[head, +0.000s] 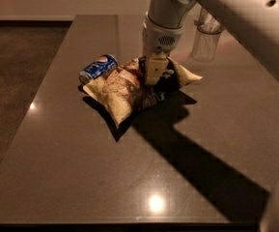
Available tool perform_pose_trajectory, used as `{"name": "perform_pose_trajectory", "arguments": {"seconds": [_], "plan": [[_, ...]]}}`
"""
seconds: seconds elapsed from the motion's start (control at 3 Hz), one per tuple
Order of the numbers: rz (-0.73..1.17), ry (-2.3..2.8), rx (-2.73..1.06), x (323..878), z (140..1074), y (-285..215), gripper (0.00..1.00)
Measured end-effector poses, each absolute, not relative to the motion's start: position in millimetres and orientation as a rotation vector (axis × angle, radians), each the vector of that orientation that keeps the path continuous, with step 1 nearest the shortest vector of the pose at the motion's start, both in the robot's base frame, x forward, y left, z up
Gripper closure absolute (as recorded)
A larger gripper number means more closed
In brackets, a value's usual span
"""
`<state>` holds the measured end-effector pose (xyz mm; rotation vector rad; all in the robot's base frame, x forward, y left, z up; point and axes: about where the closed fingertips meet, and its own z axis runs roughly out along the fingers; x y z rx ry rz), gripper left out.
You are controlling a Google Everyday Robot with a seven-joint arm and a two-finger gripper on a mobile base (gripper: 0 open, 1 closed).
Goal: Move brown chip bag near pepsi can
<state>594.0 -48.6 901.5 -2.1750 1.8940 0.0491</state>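
Observation:
The brown chip bag (129,88) lies on the dark table (71,168), its left edge touching or almost touching the pepsi can (98,67). The blue can lies on its side just behind the bag's left corner. My gripper (154,75) comes down from above onto the middle of the bag and is shut on its upper fold. The bag's right corner sticks out past the gripper.
A clear plastic cup (206,40) stands at the back right, partly behind my arm (235,13). The arm's shadow runs across the table to the front right. The table's left edge borders a dark floor (18,71).

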Motion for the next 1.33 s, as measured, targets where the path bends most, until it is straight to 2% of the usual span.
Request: {"name": "perform_pose_trajectory", "arguments": {"seconds": [0.33,1.33], "plan": [[0.050,1.912,-2.148,611.0,900.9,-47.4,0.82],[0.045,1.899,-2.138,616.1,897.8,-42.6,0.12]]}}
